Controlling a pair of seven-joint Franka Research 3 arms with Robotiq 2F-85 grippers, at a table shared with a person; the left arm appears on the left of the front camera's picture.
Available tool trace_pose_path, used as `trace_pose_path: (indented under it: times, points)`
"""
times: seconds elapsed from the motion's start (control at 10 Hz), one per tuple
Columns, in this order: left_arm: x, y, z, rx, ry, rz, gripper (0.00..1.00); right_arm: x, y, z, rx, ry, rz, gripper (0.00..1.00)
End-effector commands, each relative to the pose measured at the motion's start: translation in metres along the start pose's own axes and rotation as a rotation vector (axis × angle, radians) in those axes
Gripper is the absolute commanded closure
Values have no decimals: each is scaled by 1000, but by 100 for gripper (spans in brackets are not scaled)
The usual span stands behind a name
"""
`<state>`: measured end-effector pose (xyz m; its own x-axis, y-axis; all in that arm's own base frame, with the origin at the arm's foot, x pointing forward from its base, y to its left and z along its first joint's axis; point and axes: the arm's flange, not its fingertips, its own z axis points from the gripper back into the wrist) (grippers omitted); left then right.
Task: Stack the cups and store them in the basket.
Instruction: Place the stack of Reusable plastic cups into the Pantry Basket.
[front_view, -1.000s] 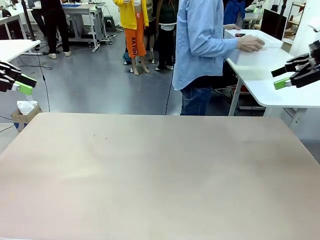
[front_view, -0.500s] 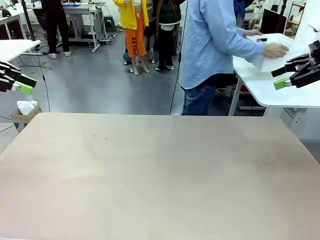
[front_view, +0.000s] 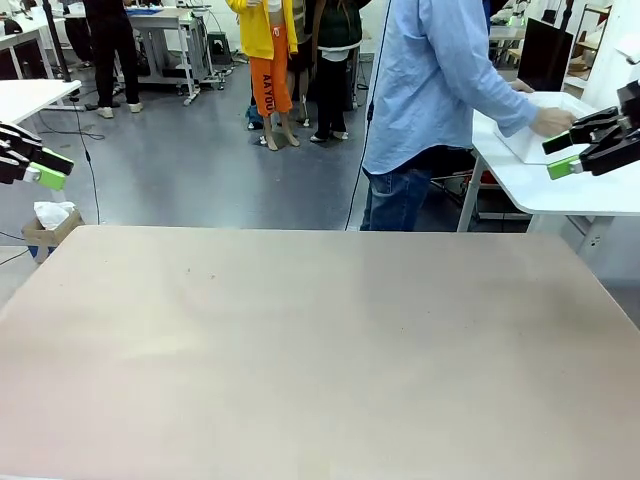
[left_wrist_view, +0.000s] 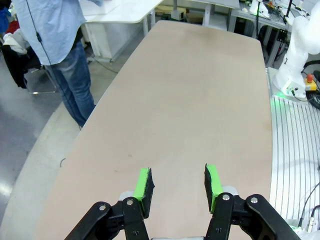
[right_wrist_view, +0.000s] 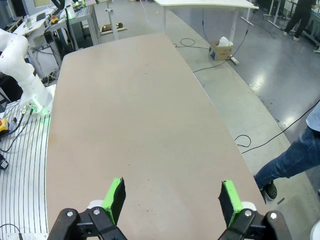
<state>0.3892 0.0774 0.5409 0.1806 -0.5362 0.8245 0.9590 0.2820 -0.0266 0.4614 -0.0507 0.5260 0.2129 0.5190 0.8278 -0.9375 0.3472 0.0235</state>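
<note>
basket (front_view: 515, 140) on side table (front_view: 600, 195), near right claw (front_view: 552, 158)

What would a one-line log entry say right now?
left gripper: empty | right gripper: open, empty | table: bare | person: at side table
</note>
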Motion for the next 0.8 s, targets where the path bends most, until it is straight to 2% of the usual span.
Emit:
trace_pose_path:
  times: [0.0, 0.7]
  points:
    - [3, -1, 0, -2, -17, 0, 44, 2, 0, 1, 6, -4, -7, 0]
    - [3, -1, 0, -2, -17, 0, 44, 2, 0, 1, 6, -4, -7, 0]
